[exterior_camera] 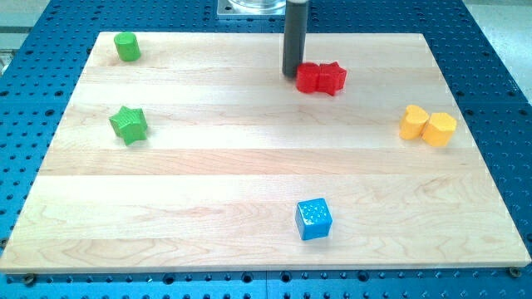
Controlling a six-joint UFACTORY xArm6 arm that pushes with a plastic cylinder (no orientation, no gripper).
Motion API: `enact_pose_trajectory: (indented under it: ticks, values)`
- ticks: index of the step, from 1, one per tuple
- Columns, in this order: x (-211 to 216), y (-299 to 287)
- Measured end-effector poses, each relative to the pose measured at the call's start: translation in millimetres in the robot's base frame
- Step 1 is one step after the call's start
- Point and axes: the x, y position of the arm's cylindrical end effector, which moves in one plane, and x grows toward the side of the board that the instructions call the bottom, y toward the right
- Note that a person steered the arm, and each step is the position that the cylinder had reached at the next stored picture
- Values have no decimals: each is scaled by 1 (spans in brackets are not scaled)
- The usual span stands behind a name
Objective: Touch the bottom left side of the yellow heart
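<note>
The yellow heart (pixel 413 122) lies near the board's right edge, touching a yellow hexagon block (pixel 440 129) on its right. My tip (pixel 291 75) is near the view's top centre, far to the left of and above the heart. It stands right against the left side of a red round block (pixel 309 78), which touches a red star (pixel 332 78).
A green round block (pixel 127 46) sits at the top left corner. A green star (pixel 129 124) lies at the left. A blue cube (pixel 313 219) sits at the bottom centre. The wooden board (pixel 208 183) rests on a blue perforated table.
</note>
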Motion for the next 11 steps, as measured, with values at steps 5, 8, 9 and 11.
enact_pose_trajectory:
  ticks: [5, 8, 9, 11]
  values:
    - [149, 130]
    - [94, 138]
    - [89, 140]
    - [77, 140]
